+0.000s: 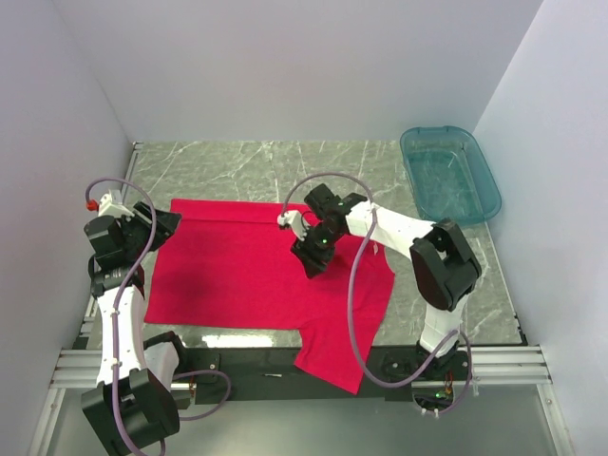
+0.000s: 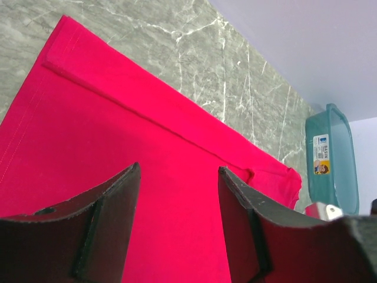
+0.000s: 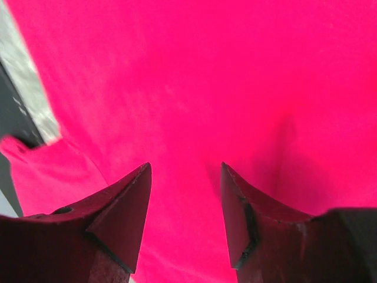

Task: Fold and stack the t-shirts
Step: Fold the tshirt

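The red shirt point(image 1: 237, 280) lies flat on the table point(image 1: 237, 161), one sleeve point(image 1: 332, 366) over the near edge, so the spread, empty left gripper point(image 2: 177, 171) and right gripper point(image 3: 185, 168) should pinch edges squarely and fold evenly.

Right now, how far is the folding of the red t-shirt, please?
Done: the t-shirt lies spread on the table, and a narrow strip along its far edge looks folded over. In hand: nothing is gripped; the left hand and the right hand are both open above the cloth. Left: one sleeve hangs over the near table edge, the main folds are not made, nothing is stacked.
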You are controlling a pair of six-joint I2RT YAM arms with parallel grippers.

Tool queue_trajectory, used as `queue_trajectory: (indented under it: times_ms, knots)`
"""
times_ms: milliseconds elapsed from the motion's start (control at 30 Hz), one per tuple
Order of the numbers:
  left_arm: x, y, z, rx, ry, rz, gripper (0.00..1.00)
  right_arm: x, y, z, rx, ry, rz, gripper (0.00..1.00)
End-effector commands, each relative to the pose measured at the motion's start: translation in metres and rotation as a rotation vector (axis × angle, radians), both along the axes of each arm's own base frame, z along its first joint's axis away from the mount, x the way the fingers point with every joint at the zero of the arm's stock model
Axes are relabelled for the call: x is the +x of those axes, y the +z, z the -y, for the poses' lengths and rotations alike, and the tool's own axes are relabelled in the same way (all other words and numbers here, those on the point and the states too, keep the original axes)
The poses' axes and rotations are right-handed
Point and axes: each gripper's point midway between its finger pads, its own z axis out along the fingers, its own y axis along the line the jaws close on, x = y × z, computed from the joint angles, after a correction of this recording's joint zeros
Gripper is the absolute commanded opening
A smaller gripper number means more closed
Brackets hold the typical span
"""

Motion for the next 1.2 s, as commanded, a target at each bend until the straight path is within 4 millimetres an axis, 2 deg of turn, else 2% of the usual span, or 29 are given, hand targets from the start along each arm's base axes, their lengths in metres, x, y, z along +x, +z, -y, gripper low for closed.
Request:
queue_trajectory:
  times_ms: [0, 33, 167, 267, 333, 400, 433, 467, 533, 567, 600, 633, 700, 733, 867, 967, 1000, 1100, 1167]
  knots:
    - [-0.001, 0.009, 0.003, 0.026, -0.021, 0.031, 0.61, 0.016, 0.012, 0.035, -0.044, -0.022, 0.077, 0.58]
    - [-0.001, 0.008, 0.003, 0.022, -0.02, 0.028, 0.61, 0.019, 0.018, 0.037, -0.027, -0.017, 0.085, 0.58]
    - [-0.004, 0.002, 0.002, -0.001, 0.004, 0.003, 0.61, 0.02, 0.064, 0.047, 0.09, 0.021, 0.174, 0.57]
    - [-0.006, -0.004, -0.002, -0.034, 0.048, -0.041, 0.6, 0.018, 0.075, 0.053, 0.119, 0.049, 0.253, 0.57]
    - [-0.009, -0.01, -0.006, -0.059, 0.083, -0.076, 0.6, 0.012, 0.066, 0.058, 0.111, 0.093, 0.259, 0.55]
    - [-0.018, -0.024, -0.009, -0.097, 0.139, -0.159, 0.58, -0.018, 0.058, 0.06, 0.156, 0.189, 0.195, 0.53]
    - [-0.023, -0.032, -0.018, -0.125, 0.218, -0.206, 0.57, -0.032, 0.059, 0.06, 0.208, 0.344, 0.234, 0.54]
    - [-0.033, -0.044, -0.018, -0.155, 0.252, -0.28, 0.54, -0.066, 0.057, 0.064, 0.264, 0.435, 0.2, 0.55]
    - [-0.044, -0.062, -0.024, -0.21, 0.353, -0.378, 0.54, -0.089, 0.05, 0.065, 0.287, 0.58, 0.277, 0.63]
    - [-0.049, -0.069, -0.027, -0.228, 0.397, -0.426, 0.54, -0.1, 0.053, 0.066, 0.295, 0.618, 0.335, 0.67]
    - [-0.065, -0.085, -0.023, -0.263, 0.433, -0.536, 0.54, -0.119, 0.03, 0.065, 0.253, 0.698, 0.357, 0.72]
    - [-0.07, -0.097, -0.022, -0.289, 0.458, -0.616, 0.54, -0.128, 0.021, 0.064, 0.23, 0.705, 0.365, 0.73]
    - [-0.079, -0.105, -0.023, -0.294, 0.481, -0.712, 0.54, -0.157, 0.001, 0.061, 0.197, 0.822, 0.409, 0.73]
    - [-0.085, -0.114, -0.019, -0.299, 0.461, -0.783, 0.53, -0.162, -0.005, 0.064, 0.167, 0.837, 0.427, 0.72]
    - [-0.09, -0.116, -0.025, -0.261, 0.482, -0.807, 0.52, -0.189, -0.002, 0.067, 0.226, 0.924, 0.482, 0.7]
    - [-0.094, -0.116, -0.025, -0.251, 0.49, -0.799, 0.52, -0.213, 0.0, 0.068, 0.254, 1.0, 0.449, 0.63]
    - [-0.094, -0.117, -0.023, -0.256, 0.48, -0.798, 0.52, -0.22, -0.001, 0.07, 0.257, 1.017, 0.431, 0.56]
    - [-0.099, -0.12, -0.023, -0.245, 0.48, -0.805, 0.51, -0.242, -0.008, 0.072, 0.259, 1.103, 0.392, 0.48]
    - [-0.1, -0.118, -0.023, -0.24, 0.481, -0.804, 0.52, -0.255, -0.01, 0.073, 0.257, 1.171, 0.379, 0.46]
